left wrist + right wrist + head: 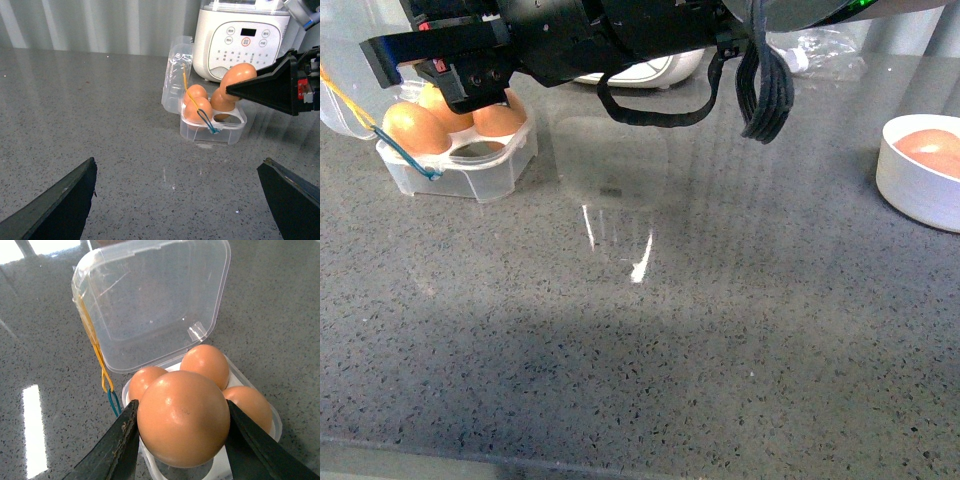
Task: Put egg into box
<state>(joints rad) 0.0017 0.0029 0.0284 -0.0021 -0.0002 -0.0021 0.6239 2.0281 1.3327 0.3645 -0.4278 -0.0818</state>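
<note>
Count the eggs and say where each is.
5: three eggs in the box, one egg held by the right gripper above it, one in the white bowl; more may hide there.

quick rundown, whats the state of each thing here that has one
right gripper, shut on the egg, held over the box
box, lid open, three cells filled, one empty
left gripper, open, holding nothing
bowl, upright, holds a spare egg
</note>
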